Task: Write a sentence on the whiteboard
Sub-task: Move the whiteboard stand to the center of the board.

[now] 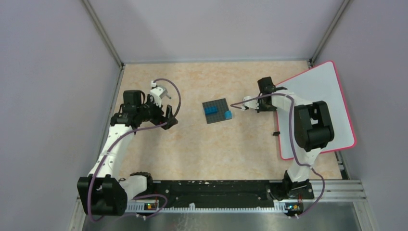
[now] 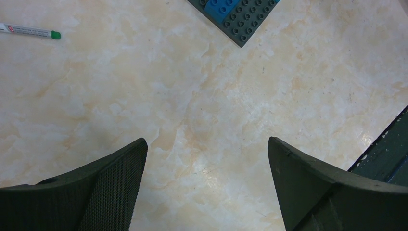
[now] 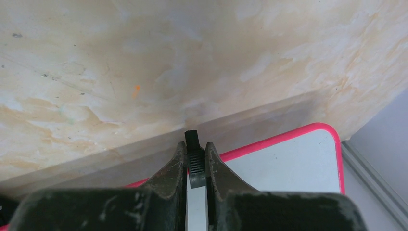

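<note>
- We see the right gripper (image 3: 195, 147) pressed together on a black clip (image 3: 192, 138) at the left edge of the whiteboard (image 1: 320, 91), near its far corner
- From that grip the whiteboard spreads rightward, toward the right wall, on the right side of the table (image 1: 183, 154)
- Our left gripper (image 2: 207, 141) is spread wide and empty above bare table, well apart from the board
- A green-capped marker (image 2: 30, 32) lies on the table, off to one side of the grey plate (image 2: 250, 20)

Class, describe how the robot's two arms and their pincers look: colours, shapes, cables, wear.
The left arm and right arm have white links and chunky black joint housings, each trailed by a looping purple cable. The left pincer has dark tapered fingers, one pad finely meshed; the right pincer has dark fingers scuffed whitish.
</note>
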`<action>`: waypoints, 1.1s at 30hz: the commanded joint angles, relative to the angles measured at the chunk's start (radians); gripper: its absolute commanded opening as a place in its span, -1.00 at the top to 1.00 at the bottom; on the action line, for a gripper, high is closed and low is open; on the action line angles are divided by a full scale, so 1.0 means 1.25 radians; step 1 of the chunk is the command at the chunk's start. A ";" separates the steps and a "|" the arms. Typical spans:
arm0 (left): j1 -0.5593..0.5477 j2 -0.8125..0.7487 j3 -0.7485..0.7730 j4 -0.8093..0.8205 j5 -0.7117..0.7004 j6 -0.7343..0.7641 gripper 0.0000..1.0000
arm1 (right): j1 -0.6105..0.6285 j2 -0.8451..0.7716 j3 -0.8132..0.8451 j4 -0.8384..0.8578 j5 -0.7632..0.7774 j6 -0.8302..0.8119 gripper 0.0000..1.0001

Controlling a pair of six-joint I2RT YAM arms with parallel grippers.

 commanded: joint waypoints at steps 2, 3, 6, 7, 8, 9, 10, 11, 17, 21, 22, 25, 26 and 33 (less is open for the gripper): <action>-0.003 -0.003 -0.003 0.005 0.021 0.004 -0.97 | 0.045 0.002 -0.011 -0.005 0.012 -0.005 1.00; -0.003 -0.002 -0.003 0.005 0.020 0.004 -0.98 | 0.058 -0.002 -0.014 -0.002 0.010 -0.007 1.00; -0.003 0.000 -0.003 0.008 0.013 0.000 -0.97 | 0.098 -0.011 -0.027 0.011 0.004 -0.011 1.00; -0.003 0.001 -0.002 0.010 0.011 -0.003 -0.98 | 0.115 -0.012 -0.030 0.015 0.003 -0.012 1.00; -0.003 0.002 -0.002 0.013 0.007 -0.008 -0.98 | 0.132 -0.013 -0.034 0.018 0.003 -0.015 1.00; -0.003 0.003 -0.004 0.018 0.002 -0.015 -0.97 | 0.150 -0.013 -0.038 0.025 0.004 -0.018 1.00; -0.003 0.005 -0.006 0.024 -0.004 -0.020 -0.98 | 0.176 -0.011 -0.040 0.030 0.005 -0.020 1.00; -0.003 0.006 -0.005 0.026 -0.011 -0.024 -0.98 | 0.197 -0.010 -0.042 0.032 0.006 -0.021 1.00; -0.003 0.008 -0.001 0.028 -0.044 -0.032 -0.97 | 0.321 -0.037 -0.095 0.076 0.017 -0.057 1.00; -0.002 0.005 -0.005 0.029 -0.050 -0.033 -0.98 | 0.394 -0.078 -0.161 0.117 0.022 -0.087 1.00; -0.002 0.005 -0.005 0.029 -0.051 -0.033 -0.98 | 0.410 -0.089 -0.175 0.120 0.020 -0.088 1.00; -0.002 0.004 -0.003 0.029 -0.052 -0.032 -0.98 | 0.444 -0.120 -0.209 0.134 0.019 -0.067 1.00; -0.002 0.006 -0.003 0.028 -0.050 -0.032 -0.97 | 0.450 -0.132 -0.220 0.142 0.019 -0.057 0.92; -0.002 0.008 -0.002 0.023 -0.052 -0.034 -0.98 | 0.454 -0.245 -0.266 0.175 0.006 0.078 0.21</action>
